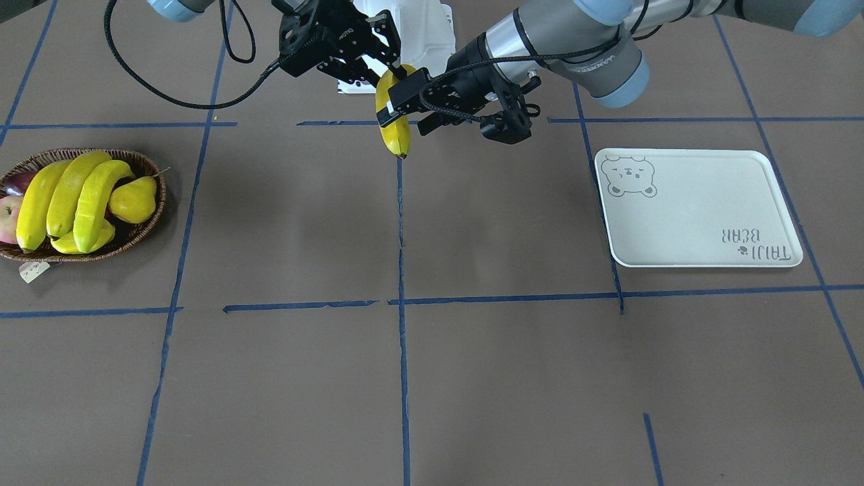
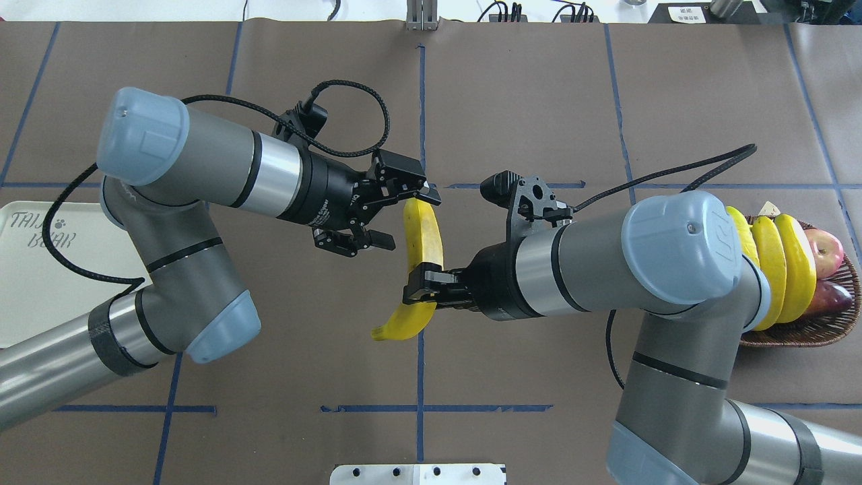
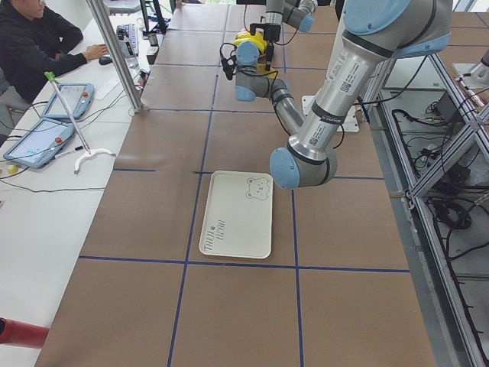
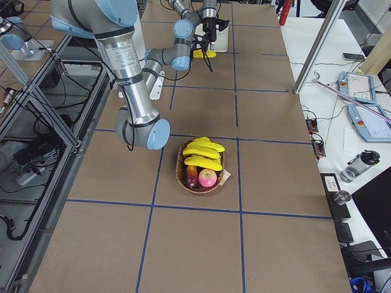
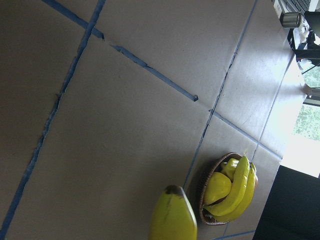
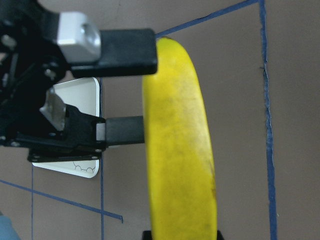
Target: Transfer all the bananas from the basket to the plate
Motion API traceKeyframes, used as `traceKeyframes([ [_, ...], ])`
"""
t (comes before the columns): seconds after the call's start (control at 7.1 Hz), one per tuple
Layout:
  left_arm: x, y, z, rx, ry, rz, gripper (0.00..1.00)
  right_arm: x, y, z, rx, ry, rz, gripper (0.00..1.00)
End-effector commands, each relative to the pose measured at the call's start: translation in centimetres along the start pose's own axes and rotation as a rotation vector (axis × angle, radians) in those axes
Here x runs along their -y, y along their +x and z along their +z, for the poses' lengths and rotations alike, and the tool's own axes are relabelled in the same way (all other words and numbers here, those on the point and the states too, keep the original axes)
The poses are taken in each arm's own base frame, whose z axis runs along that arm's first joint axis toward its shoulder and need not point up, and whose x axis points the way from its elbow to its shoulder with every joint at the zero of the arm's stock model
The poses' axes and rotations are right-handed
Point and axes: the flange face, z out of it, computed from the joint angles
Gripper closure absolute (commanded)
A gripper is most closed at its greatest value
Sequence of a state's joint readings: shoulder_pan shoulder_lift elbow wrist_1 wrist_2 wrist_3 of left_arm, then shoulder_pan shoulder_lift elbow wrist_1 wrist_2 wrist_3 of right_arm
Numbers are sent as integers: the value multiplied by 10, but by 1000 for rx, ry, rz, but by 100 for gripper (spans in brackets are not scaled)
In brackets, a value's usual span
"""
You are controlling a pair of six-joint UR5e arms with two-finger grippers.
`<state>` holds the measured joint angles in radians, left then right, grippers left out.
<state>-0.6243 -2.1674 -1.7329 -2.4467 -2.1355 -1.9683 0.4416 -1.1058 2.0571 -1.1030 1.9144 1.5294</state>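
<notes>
My right gripper (image 2: 424,291) is shut on one banana (image 2: 423,236) and holds it in the air over the table's middle. It also shows in the front view (image 1: 395,125) and the right wrist view (image 6: 180,150). My left gripper (image 2: 407,219) is open, its fingers (image 6: 125,50) on either side of the banana's far end. Three more bananas (image 1: 67,199) lie in the wicker basket (image 1: 145,226) on my right. The plate, a white tray (image 1: 695,209) with a bear print, sits on my left with nothing on it.
The basket also holds a yellow pear (image 1: 135,199), an apple (image 1: 8,219) and a dark purple fruit (image 1: 20,181). A paper tag (image 1: 34,270) hangs off its rim. A white mount (image 1: 418,27) stands by the robot's base. Blue tape lines cross the brown table.
</notes>
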Motion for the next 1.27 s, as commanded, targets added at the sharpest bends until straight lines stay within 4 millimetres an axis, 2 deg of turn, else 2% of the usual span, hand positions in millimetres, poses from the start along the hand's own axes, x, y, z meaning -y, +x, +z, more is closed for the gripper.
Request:
traceKeyframes([
  [0.0, -9, -2, 9, 2, -11, 0, 3, 0, -1, 0, 1, 0, -2, 99],
  [0.14, -12, -3, 10, 1, -16, 1, 4, 0, -1, 0, 1, 0, 0, 99],
  [0.28, -12, -3, 11, 1, -17, 1, 31, 0, -1, 0, 1, 0, 0, 99],
  [0.42, -14, -5, 10, 1, -21, 7, 91, -1, -2, 0, 3, -1, 0, 99],
  [0.56, -12, -7, 10, 6, -19, 58, 100, 0, -2, -1, 4, 0, 0, 96],
  [0.7, -10, -11, 11, 14, -16, 77, 100, -1, -2, -2, 6, -1, 0, 70],
  [0.85, -9, -11, 11, 15, -14, 78, 100, -1, -3, -2, 7, -1, 1, 1],
  [1.13, -7, -9, 6, 10, -8, 85, 100, 1, -6, -8, 19, 5, -4, 0],
])
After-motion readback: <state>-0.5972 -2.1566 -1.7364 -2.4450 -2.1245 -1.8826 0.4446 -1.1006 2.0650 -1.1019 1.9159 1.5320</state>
